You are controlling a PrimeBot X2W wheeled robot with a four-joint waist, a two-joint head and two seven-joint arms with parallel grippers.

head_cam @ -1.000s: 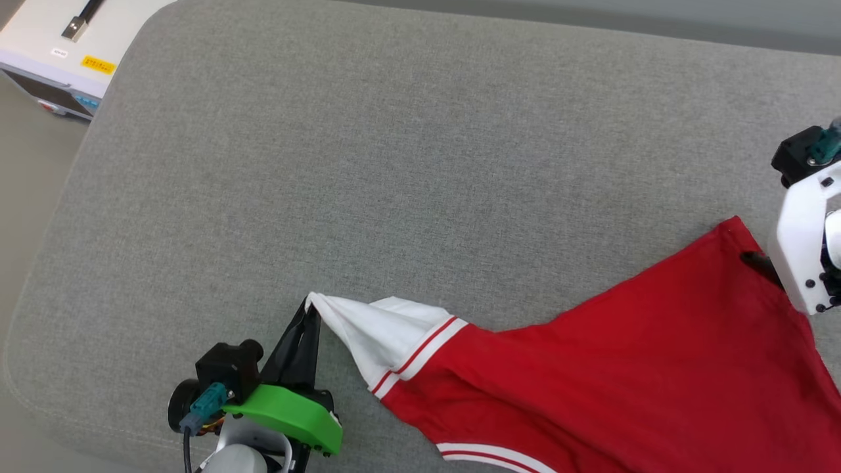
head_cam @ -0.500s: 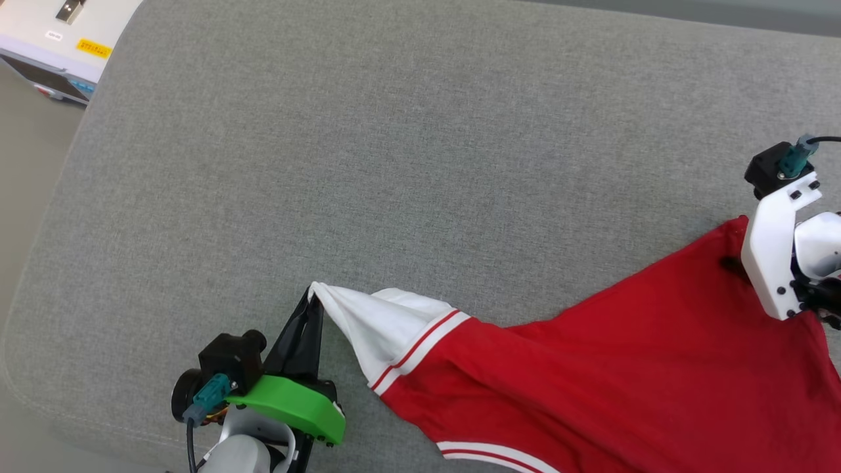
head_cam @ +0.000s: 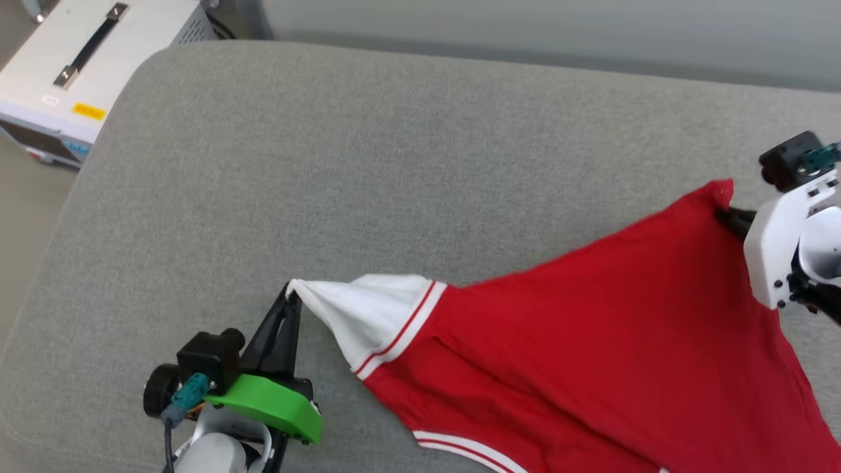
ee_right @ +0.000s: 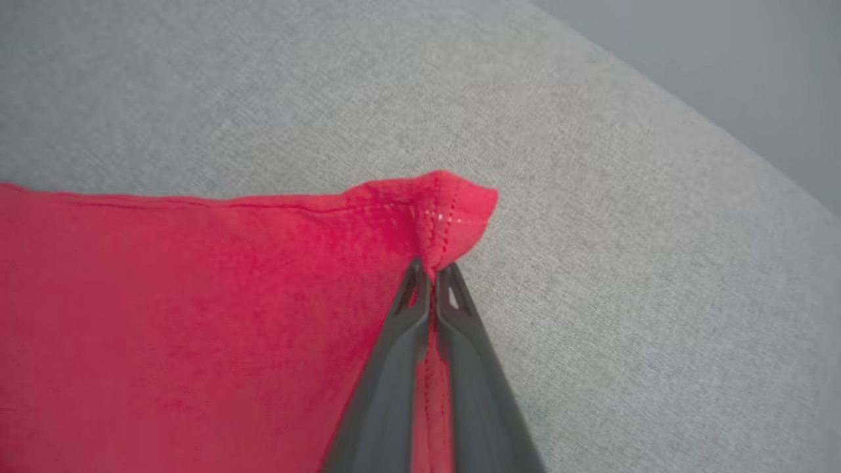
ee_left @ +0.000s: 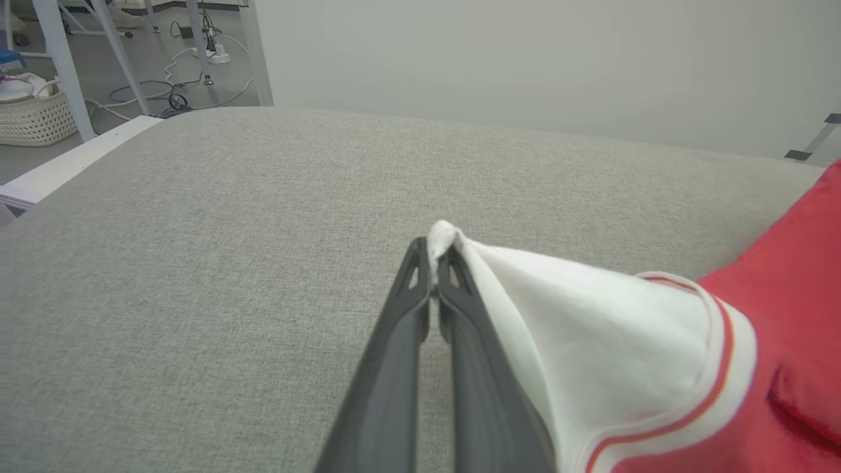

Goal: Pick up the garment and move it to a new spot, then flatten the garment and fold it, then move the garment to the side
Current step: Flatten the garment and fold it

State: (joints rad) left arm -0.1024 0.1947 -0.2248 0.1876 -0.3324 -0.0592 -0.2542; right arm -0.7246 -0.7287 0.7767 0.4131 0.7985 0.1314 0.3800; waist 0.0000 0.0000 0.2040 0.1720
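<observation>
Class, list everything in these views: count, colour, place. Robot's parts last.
garment: one, red with white sleeve, on the cushion, right side.
cushion: one, grey, under the garment.
equipment case: one, white, black handle, beyond the cushion's far left corner.
basket: one, cream, on the floor, left wrist view.
cables: several, white and black, on the floor.
left gripper: one, dark fingers, shut on the garment's white sleeve tip.
right gripper: one, dark fingers, shut on the garment's red corner.
</observation>
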